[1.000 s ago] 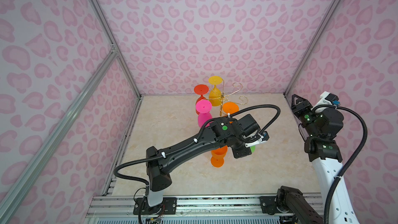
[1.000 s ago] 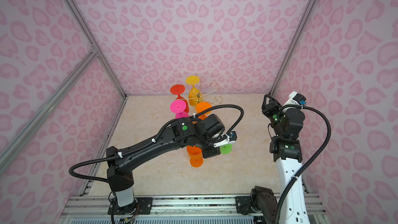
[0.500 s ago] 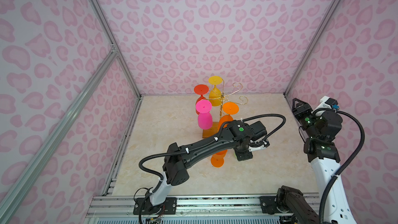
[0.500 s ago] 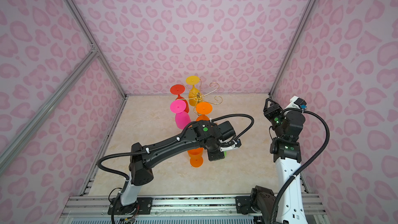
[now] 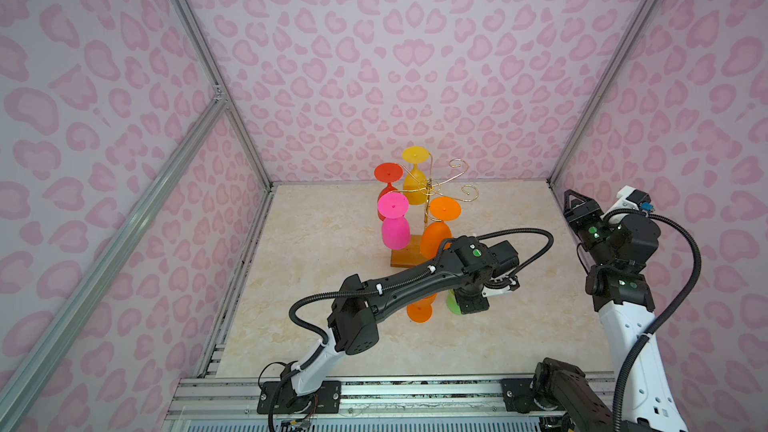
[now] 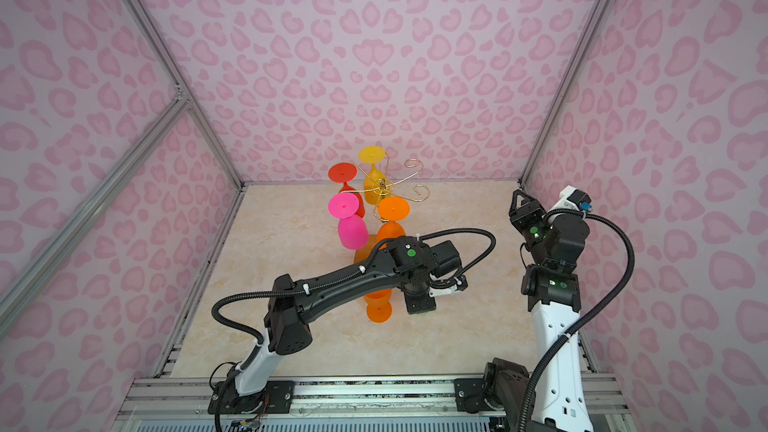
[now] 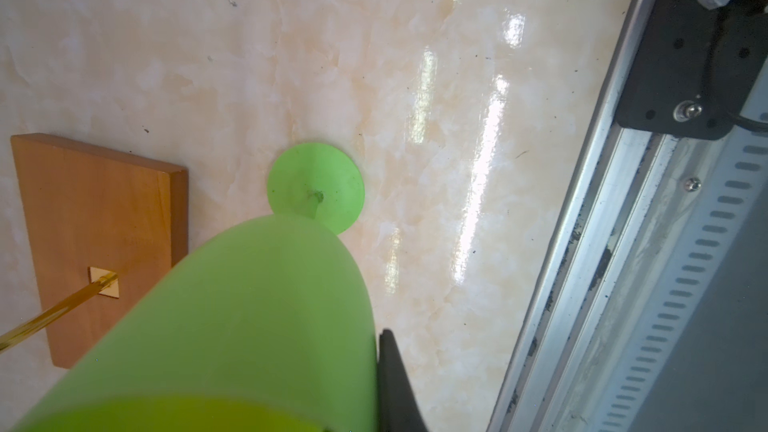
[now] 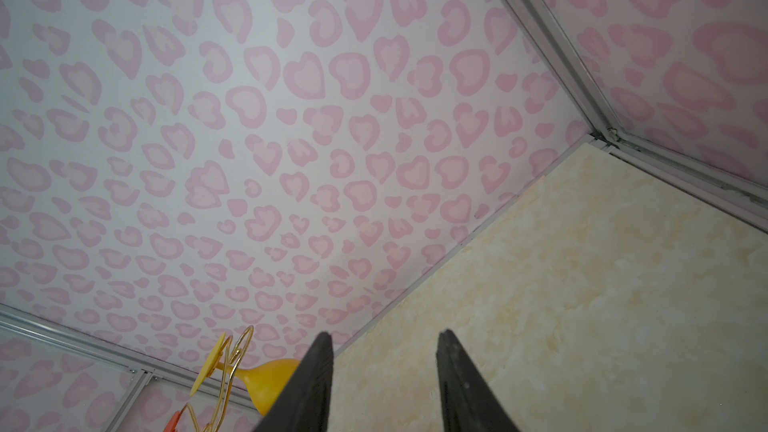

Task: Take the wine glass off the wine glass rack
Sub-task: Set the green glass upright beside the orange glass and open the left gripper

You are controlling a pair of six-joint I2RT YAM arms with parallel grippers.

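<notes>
The wine glass rack [image 5: 432, 192], a gold wire stand on a wooden base [image 7: 95, 218], stands at the back middle of the table. Red [image 5: 388, 172], yellow [image 5: 414, 178], pink [image 5: 395, 230] and orange [image 5: 436, 234] glasses hang upside down on it. My left gripper [image 5: 467, 303] is shut on the bowl of a green wine glass [image 7: 249, 317], which is off the rack and upright just in front of the base. Its foot [image 7: 316, 187] is down at the tabletop. One dark finger [image 7: 395, 384] shows beside the bowl. At the right wall my right gripper [image 8: 384, 367] is raised, open and empty.
An orange glass [image 5: 420, 311] stands upright on the table beside the green one, partly under my left arm. The aluminium frame rail [image 7: 623, 284] runs along the front edge. Pink patterned walls close in the back and both sides.
My left arm has folded lower and brought the green glass down and slightly toward the front. The right arm has shifted only a little.
</notes>
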